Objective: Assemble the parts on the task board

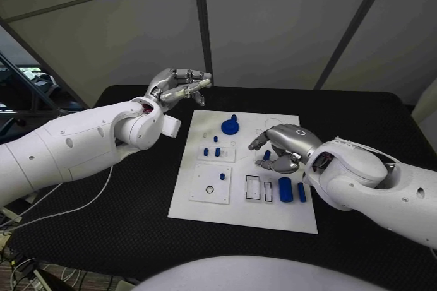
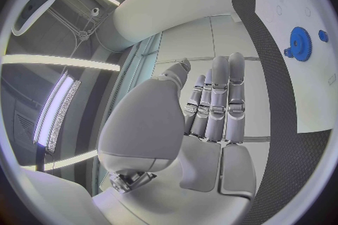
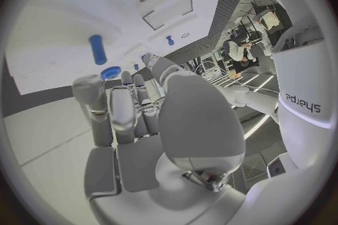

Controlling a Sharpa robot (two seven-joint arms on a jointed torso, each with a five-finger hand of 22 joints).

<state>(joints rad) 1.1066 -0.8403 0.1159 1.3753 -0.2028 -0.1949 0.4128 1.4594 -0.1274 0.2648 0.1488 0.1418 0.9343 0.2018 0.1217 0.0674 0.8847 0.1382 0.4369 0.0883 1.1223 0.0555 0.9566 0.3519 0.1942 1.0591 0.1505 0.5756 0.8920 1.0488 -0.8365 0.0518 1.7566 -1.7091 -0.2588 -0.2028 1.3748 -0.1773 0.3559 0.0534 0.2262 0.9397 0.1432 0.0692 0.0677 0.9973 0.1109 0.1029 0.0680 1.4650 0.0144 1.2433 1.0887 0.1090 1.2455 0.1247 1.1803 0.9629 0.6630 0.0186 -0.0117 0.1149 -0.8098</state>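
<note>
Black desk (image 1: 109, 240) carries one white task board (image 1: 239, 209) at its middle. On it: one blue gear (image 1: 230, 126), several small blue pegs, two long blue bars (image 1: 286, 189). Right robot hand (image 1: 284, 151) hovers over the board, fingers curled, empty. Left robot hand (image 1: 180, 86) is raised beyond the board's far corner, fingers curled, empty.

One white task board (image 1: 239, 215) on black table (image 1: 109, 240). One blue gear (image 1: 230, 126). Two long blue blocks (image 1: 286, 189) near board's right edge. Several small blue pegs (image 1: 216, 151); exact number unclear. Two hands: left hand (image 1: 180, 84), right hand (image 1: 284, 146).
</note>
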